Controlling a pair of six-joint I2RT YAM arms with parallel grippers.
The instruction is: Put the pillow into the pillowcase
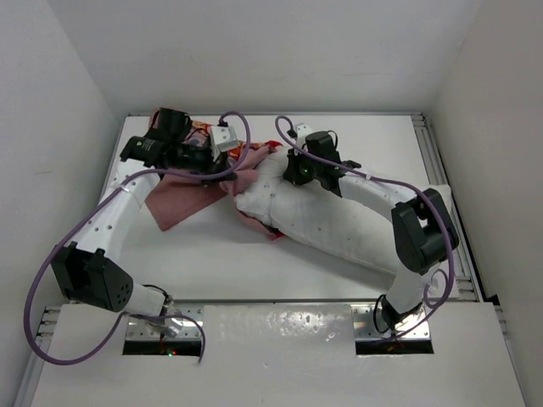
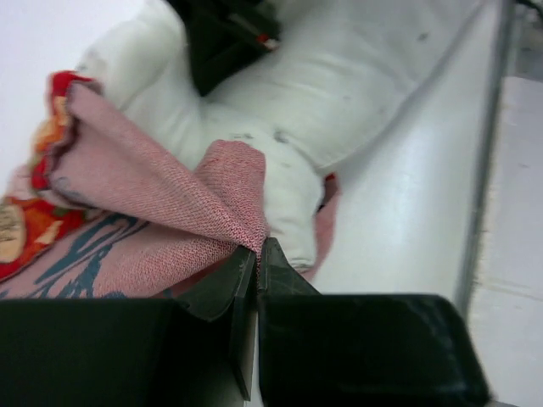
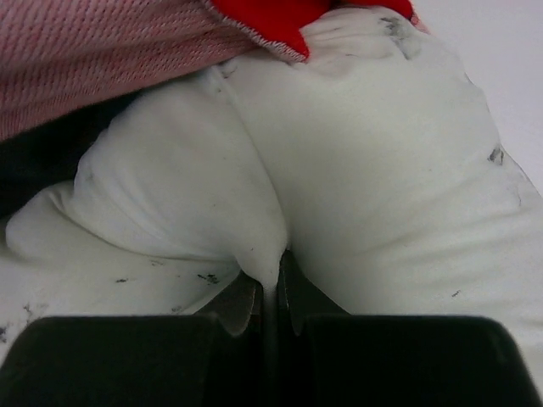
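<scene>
1. A fold of the pillowcase [image 2: 127, 195] sits between the left fingers [image 2: 225, 288], and the rest spreads ahead and to their left.
2. A pinch of the pillow [image 3: 365, 170] sits between the right fingers [image 3: 242, 305], with the pillowcase edge draped over the pillow's far end.
3. Both lie on the worktop [image 1: 254, 263].

Plump white pillow [image 1: 339, 225], diagonal, pink pillowcase [image 1: 182, 199] crumpled at its L end — red-edged
</scene>
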